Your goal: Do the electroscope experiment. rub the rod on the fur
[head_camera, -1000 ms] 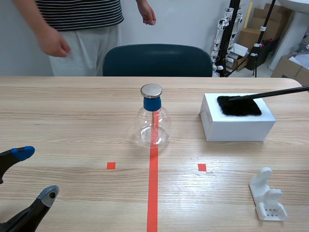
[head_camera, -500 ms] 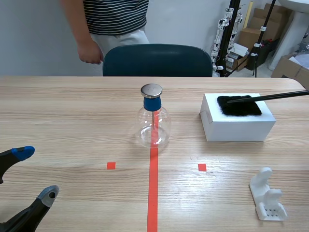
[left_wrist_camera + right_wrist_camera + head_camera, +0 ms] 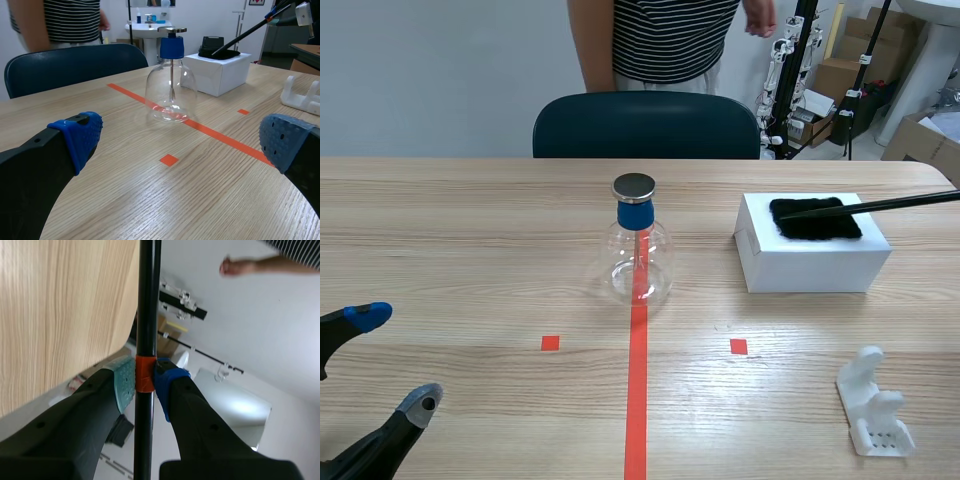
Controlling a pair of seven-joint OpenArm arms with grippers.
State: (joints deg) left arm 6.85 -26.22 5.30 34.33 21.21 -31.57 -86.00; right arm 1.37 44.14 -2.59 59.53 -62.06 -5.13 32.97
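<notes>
So the thin black rod [image 3: 880,205] comes in from the right side, and its far tip lies on the patch of black fur [image 3: 815,218], which sits on top of the white rectangular box [image 3: 810,265] on the right half of the light wooden table [image 3: 470,230]. The right gripper [image 3: 145,377] is clamped on the rod, with its dotted pads squeezing it at an orange band. Left of the box, right on the orange tape line, stands the clear round glass flask [image 3: 637,262] with a blue stopper and a flat metal disc on top. Inside it there's just a thin stem hanging down from the stopper; I can't make out anything at its lower end. Nearer the robot on the right is a small white plastic stand [image 3: 873,405], lying apart from everything. The left gripper [image 3: 392,360] sits low at the near left with its fingers spread wide, gripping nothing. Across the table there's a dark blue chair [image 3: 645,125] and a person in a striped shirt [image 3: 670,40] standing behind it.
</notes>
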